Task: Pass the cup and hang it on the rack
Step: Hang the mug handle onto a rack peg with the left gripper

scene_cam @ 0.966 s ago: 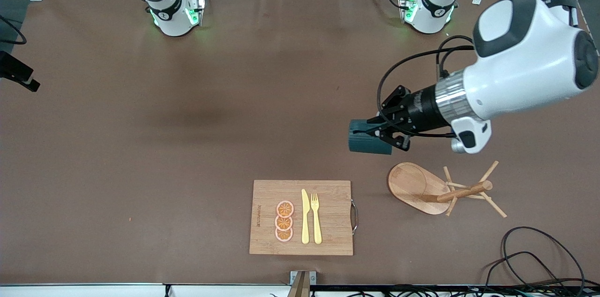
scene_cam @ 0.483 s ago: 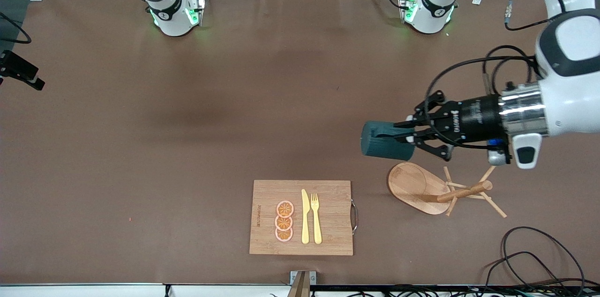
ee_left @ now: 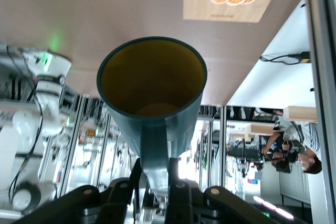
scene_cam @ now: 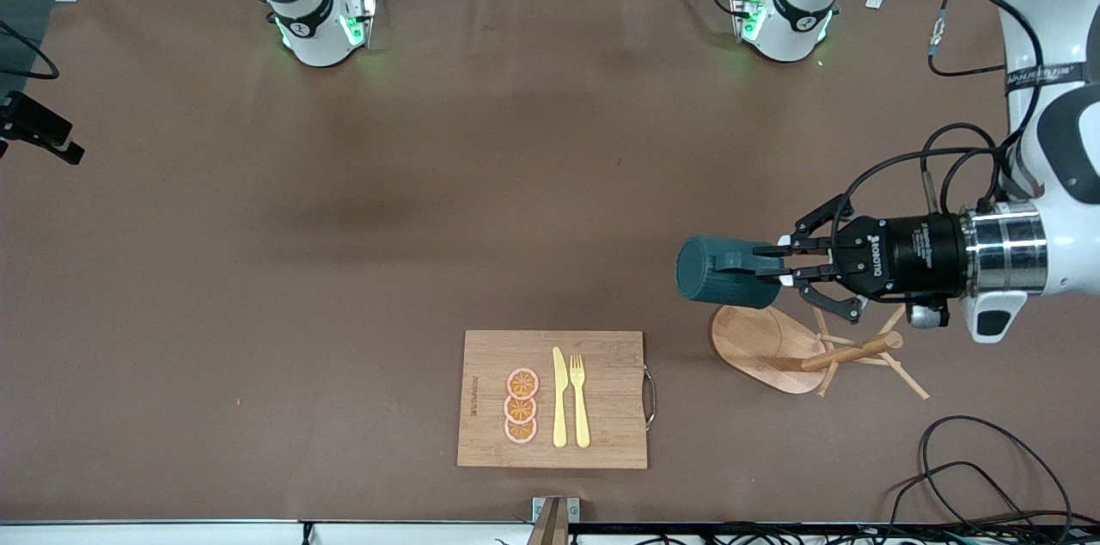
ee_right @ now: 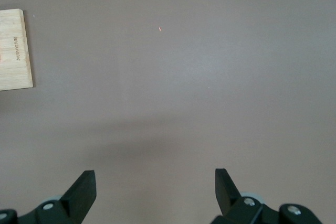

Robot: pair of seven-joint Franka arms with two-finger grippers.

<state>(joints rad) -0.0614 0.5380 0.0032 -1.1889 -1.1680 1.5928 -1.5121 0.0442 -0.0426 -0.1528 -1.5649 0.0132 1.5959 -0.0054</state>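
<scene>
With its fingers clamped on the handle, the left hand [scene_cam: 778, 268] holds the ribbed dark teal cup [scene_cam: 720, 272] sideways over the light wooden peg rack's [scene_cam: 803, 343] oval base. Hanging seems underway; next, the handle must line up with an angled peg. The right hand [ee_right: 152, 192] waits, jaws apart, over bare brown surface [scene_cam: 344, 227].

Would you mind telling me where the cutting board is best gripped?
Probably the metal handle on the cutting board's short edge toward the left arm's end of the table, approached from above. It loops clear of the wood, while the board lies flat with its edges on the table.
</scene>
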